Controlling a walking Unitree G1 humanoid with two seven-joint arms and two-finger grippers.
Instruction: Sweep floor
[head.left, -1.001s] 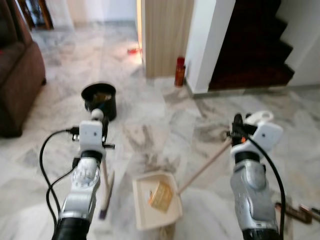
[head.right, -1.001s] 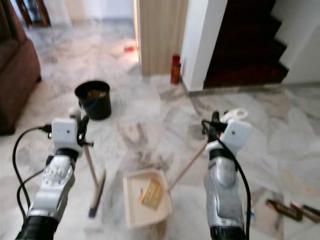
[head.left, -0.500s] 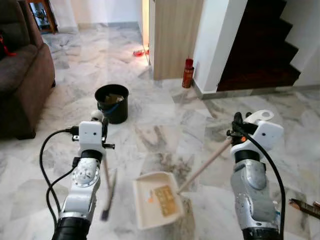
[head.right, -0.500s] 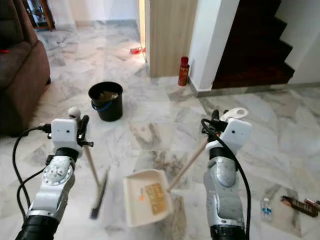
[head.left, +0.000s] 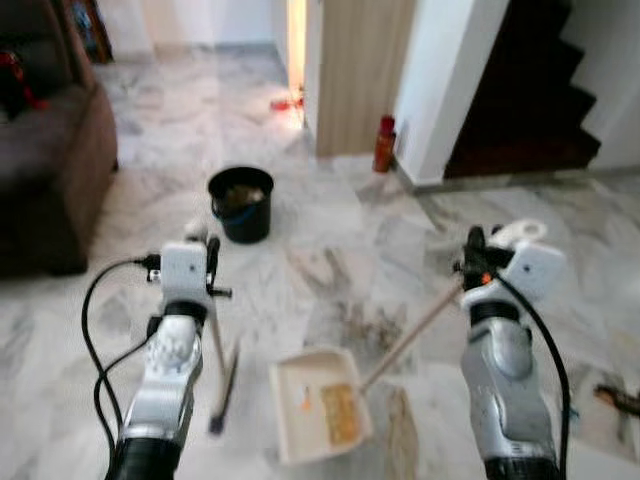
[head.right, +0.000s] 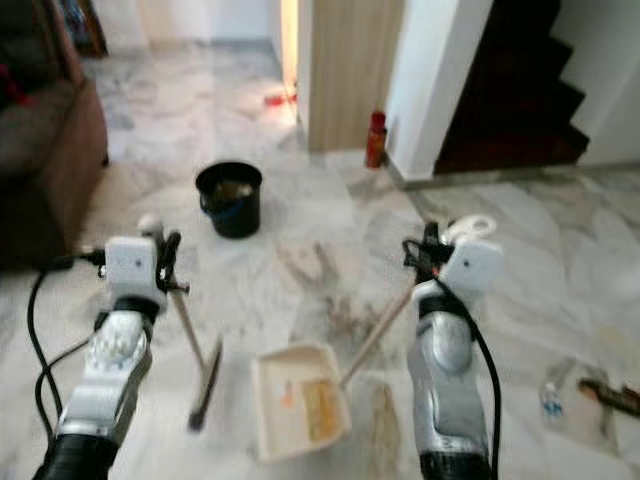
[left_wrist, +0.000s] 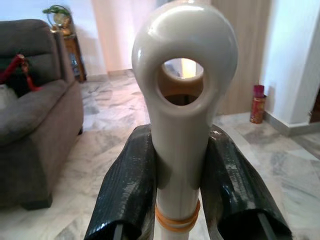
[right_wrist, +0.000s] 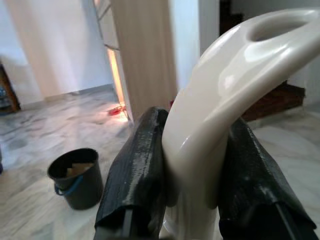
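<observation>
Up close, the left gripper (left_wrist: 182, 190) clamps the broom (head.left: 222, 372) handle at frame left; the right gripper (right_wrist: 192, 175) grips the dustpan (head.left: 318, 403) handle, pan at lower centre, both forearms raised.

A brown sofa (head.left: 45, 170) and red can (head.left: 384, 145) are left of the staircase (head.left: 530, 90).

We hold both silver arms raised forward, elbows bent. Our left gripper (left_wrist: 177, 175) clamps its black fingers (left_wrist: 129, 185) around a handle; our right gripper (right_wrist: 192, 175) is likewise closed on another.
</observation>
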